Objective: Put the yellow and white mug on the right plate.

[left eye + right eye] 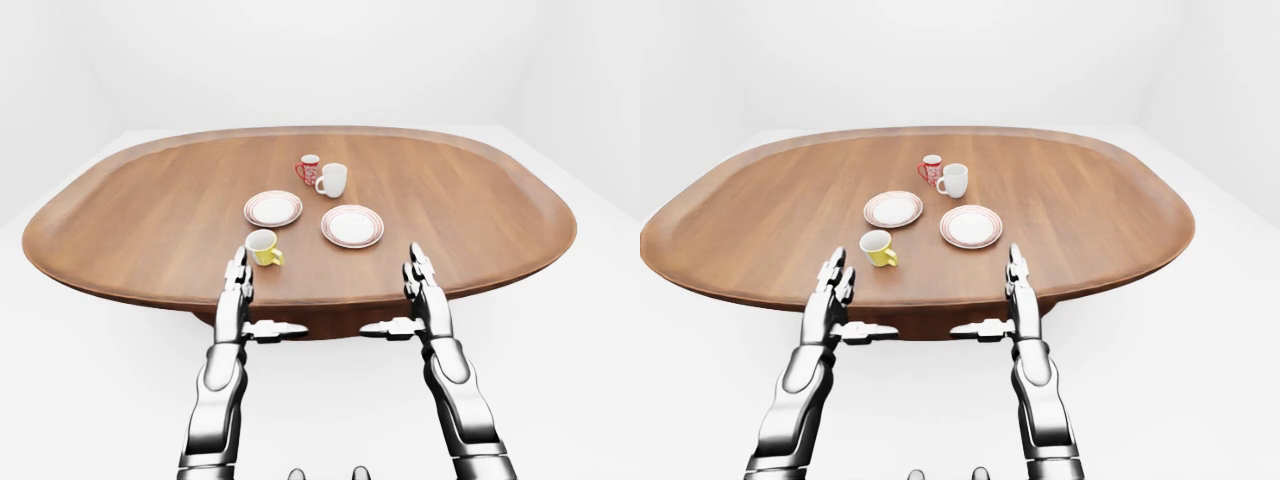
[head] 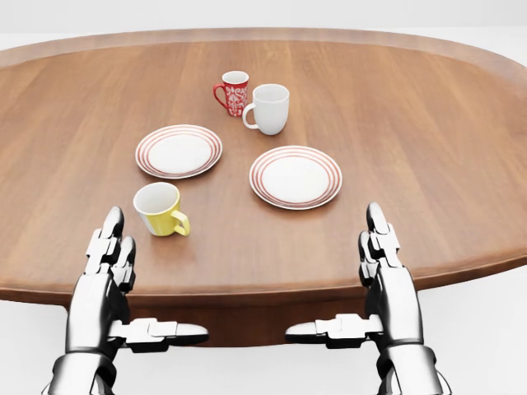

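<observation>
While both hands hover at the near edge of the wooden table (image 2: 428,123), the left hand (image 2: 107,271) and right hand (image 2: 383,263) stand with fingers close together and thumbs turned inward, holding nothing. In the head view the yellow and white mug (image 2: 160,209) stands upright on the table just above the left hand, left of and below the right plate (image 2: 296,177). Left of that plate lies a second plate (image 2: 179,151); above it stand a white mug (image 2: 268,108) and a red mug (image 2: 233,92).
</observation>
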### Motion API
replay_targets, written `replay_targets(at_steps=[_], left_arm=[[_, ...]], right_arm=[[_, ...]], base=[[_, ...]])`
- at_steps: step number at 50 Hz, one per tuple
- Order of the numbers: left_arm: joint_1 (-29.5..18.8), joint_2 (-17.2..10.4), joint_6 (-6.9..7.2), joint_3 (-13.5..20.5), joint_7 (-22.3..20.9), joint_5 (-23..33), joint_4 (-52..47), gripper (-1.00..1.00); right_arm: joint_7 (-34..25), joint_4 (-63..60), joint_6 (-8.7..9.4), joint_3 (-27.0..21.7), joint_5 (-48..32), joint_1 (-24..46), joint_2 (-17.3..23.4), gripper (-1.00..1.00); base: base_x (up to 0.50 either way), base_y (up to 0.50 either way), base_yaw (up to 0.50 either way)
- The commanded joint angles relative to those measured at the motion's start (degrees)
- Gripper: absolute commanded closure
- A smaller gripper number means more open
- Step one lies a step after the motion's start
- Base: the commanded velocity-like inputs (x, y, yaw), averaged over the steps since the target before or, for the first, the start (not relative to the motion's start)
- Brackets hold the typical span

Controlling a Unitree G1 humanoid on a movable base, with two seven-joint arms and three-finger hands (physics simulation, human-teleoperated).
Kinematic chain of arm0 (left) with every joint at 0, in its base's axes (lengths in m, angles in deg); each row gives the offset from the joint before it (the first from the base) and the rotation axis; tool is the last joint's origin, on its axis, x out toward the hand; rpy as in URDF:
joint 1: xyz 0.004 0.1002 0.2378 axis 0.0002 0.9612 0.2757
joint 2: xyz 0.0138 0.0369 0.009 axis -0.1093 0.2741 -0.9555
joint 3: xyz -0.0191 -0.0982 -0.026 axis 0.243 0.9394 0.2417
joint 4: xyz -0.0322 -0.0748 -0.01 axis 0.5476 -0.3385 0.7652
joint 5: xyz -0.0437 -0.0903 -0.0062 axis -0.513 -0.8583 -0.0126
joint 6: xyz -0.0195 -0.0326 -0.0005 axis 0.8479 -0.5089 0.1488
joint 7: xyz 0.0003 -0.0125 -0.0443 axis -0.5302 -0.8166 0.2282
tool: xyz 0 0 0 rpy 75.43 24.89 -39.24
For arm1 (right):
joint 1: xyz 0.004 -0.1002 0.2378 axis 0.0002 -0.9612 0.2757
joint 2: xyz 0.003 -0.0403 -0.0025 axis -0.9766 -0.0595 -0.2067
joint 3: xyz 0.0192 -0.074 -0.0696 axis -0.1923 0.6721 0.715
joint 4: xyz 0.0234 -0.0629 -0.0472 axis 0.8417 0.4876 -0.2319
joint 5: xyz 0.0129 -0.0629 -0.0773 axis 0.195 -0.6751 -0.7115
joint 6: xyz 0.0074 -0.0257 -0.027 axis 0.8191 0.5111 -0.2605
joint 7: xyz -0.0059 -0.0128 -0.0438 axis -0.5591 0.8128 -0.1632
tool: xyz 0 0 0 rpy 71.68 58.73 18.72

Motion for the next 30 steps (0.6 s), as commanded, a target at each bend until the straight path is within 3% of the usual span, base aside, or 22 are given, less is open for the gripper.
replay_targets(at_steps=[1,3,15,27,30], left_arm=[[0.89,-0.49,0.15,1.44,-2.08,-0.27,-1.64,-1.00],[1.48,-1.12,0.78,1.32,-1.80,-0.62,-5.54,-1.00],[3.42,-1.91,0.78,2.69,-3.22,-0.85,-22.19,-1.00],[2.98,-1.85,0.78,3.80,-3.51,-0.65,-21.76,-1.00],[2.95,-1.88,0.78,3.87,-3.55,-0.72,-21.81,-1.00]], right_arm=[[-2.04,-0.63,0.80,-2.68,0.40,-0.33,1.40,-1.00],[-2.36,-3.28,2.48,-2.87,0.49,-0.64,1.28,-1.00],[-3.40,-12.28,2.48,-2.58,-1.52,-2.40,1.16,-1.00],[-3.92,-15.44,2.48,-3.11,-2.52,-2.45,1.02,-1.00],[-4.36,-15.76,2.48,-2.46,-4.08,-2.95,1.48,-1.00]], base=[[0.00,0.00,0.00],[0.00,0.00,0.00],[0.00,0.00,0.00],[0.00,0.00,0.00],[0.00,0.00,0.45]])
